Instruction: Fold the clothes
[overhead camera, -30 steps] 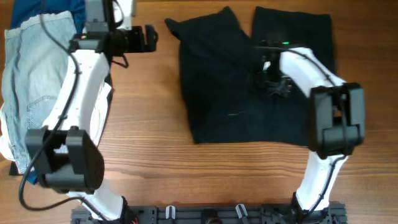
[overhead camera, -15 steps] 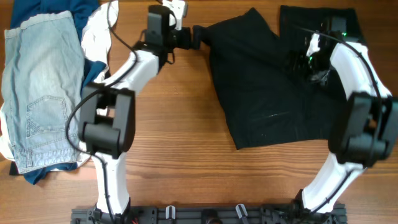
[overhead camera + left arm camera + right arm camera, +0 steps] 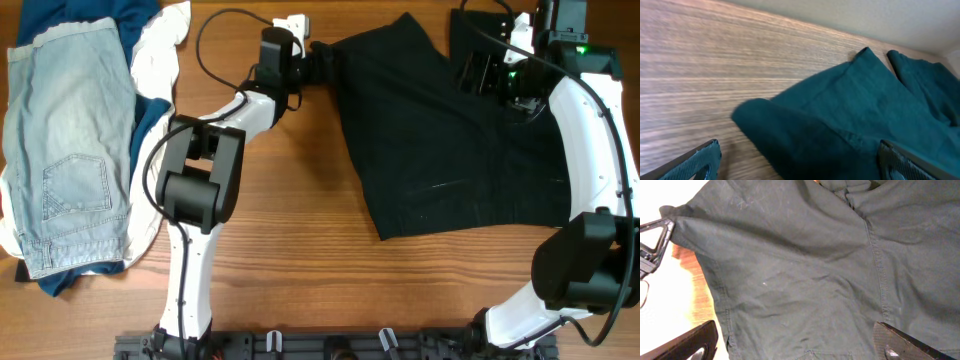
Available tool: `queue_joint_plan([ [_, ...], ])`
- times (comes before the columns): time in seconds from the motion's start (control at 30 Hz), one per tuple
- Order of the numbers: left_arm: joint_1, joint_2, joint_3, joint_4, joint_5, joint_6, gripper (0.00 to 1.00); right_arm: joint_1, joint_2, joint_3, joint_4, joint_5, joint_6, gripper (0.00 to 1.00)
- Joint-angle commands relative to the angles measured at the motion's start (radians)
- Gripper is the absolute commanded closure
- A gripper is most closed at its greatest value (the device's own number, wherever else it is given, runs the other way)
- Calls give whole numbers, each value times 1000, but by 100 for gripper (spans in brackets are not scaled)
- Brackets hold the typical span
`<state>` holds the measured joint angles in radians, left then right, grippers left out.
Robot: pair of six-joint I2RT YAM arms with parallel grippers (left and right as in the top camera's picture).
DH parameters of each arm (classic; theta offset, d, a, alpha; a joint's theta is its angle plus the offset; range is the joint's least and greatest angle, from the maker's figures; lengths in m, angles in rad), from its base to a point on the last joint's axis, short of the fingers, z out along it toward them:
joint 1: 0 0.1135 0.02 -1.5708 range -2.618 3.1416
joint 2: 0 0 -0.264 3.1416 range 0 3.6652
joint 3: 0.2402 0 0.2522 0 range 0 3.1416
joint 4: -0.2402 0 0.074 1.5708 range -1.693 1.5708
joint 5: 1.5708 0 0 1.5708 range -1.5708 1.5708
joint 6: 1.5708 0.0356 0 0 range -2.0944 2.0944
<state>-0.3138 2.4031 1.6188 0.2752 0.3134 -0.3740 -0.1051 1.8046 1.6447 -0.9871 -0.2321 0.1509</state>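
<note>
The black shorts (image 3: 450,140) lie flat on the wooden table, legs pointing to the far edge and waistband toward me. My left gripper (image 3: 318,58) is open at the far corner of the left leg. In the left wrist view that corner (image 3: 805,135) lies between the spread fingers (image 3: 800,167). My right gripper (image 3: 480,70) is open over the garment near the split between the legs. In the right wrist view the black fabric (image 3: 805,280) fills the frame between the wide-apart fingers (image 3: 795,347).
Light-blue denim shorts (image 3: 70,150) lie at the left on a pile with a white garment (image 3: 160,45) and a navy garment (image 3: 100,15). Bare wooden table (image 3: 290,230) lies between the pile and the black shorts.
The black shorts slid to the right a second ago. My left arm swung from the pile over to the left leg corner. My right gripper moved from mid-garment toward the far right.
</note>
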Motion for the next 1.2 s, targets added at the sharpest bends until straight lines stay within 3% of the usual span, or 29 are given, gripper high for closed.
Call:
queue_joint_plan([
  [0.0,-13,24,20,29,12,-80,0,10,6,4,2,-13,-18,0],
  [0.1,-35,33,20,35,-38,-80,0,10,6,4,5,-13,-19,0],
  [0.17,-43,40,20,44,-38,-80,5,10,6,4,6,-13,-19,0],
  [0.2,-47,40,20,52,-38,-80,19,10,6,4,6,-13,-18,0],
  [0.23,-50,40,20,65,-37,-81,45,10,6,4,6,-13,-18,0],
  [0.27,-53,40,20,82,-37,-89,63,10,6,4,6,-13,-17,0],
  [0.3,-56,40,20,89,-39,-96,72,10,6,4,6,-13,-17,0],
  [0.37,-61,40,20,85,-47,-106,77,10,6,4,3,-13,-17,0],
  [0.43,-62,40,20,66,-71,-106,93,10,6,4,-2,-13,-18,0],
  [0.47,-56,40,20,48,-72,-106,96,10,6,3,-5,-14,-17,1],
  [0.67,95,-86,20,-288,-72,-93,96,29,6,-3,6,-42,-13,1],
  [0.9,338,-359,20,-793,-147,109,96,89,63,-9,13,-39,9,1],
  [1.03,418,-462,20,-1069,-169,139,96,131,112,-9,12,-39,18,1],
  [1.07,425,-472,20,-1116,-169,139,80,143,126,-9,5,-35,34,1],
  [1.1,431,-481,20,-1211,-179,139,37,161,151,-9,-15,-27,43,2],
  [1.17,430,-481,20,-1262,-196,140,12,175,172,-11,-37,-19,60,2],
])
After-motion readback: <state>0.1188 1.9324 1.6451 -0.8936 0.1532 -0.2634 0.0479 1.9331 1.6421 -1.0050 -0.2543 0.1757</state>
